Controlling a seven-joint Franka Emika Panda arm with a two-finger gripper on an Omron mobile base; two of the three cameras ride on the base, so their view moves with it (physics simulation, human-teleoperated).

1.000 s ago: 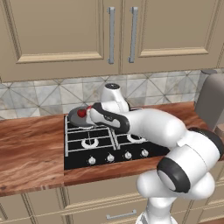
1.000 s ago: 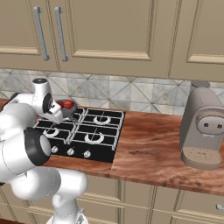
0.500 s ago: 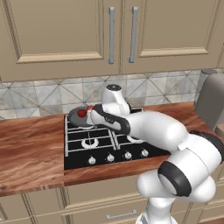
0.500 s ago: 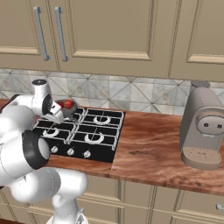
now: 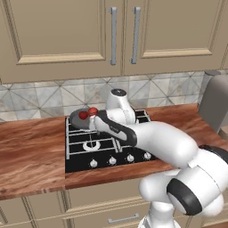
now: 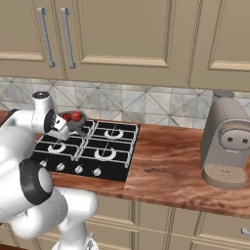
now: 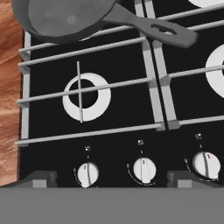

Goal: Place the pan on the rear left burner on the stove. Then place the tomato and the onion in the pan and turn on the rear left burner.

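Hand view looks straight down from the claw point(image 7: 111, 179), whose two dark finger tips stand far apart at the bottom edge, jaws spread wide with nothing between them. Directly beneath it runs the row of small silver knobs point(image 7: 144, 169) along the front of the stove point(image 7: 122, 127). Just beyond the knobs lies the front left burner point(image 7: 86, 96), a silver ring under a light grey grate. Farther out from the claw sits the pan point(image 7: 65, 18), dark grey and shallow, its handle point(image 7: 153, 29) reaching toward the stove's middle line.

In the left base view the pan point(image 5: 83, 120) rests on the rear left burner, behind the arm's wrist, and two red round items point(image 5: 87, 113) lie in it; which is the tomato I cannot tell. The stove is set into a brown wooden counter point(image 5: 31, 151) that stretches to either side of the claw. Behind it rises a grey tiled backsplash point(image 5: 49, 95), and above that beige cabinet doors point(image 5: 58, 35) with silver handles. Far to the claw's right, in the right base view, a grey coffee machine point(image 6: 227, 141) stands on the counter
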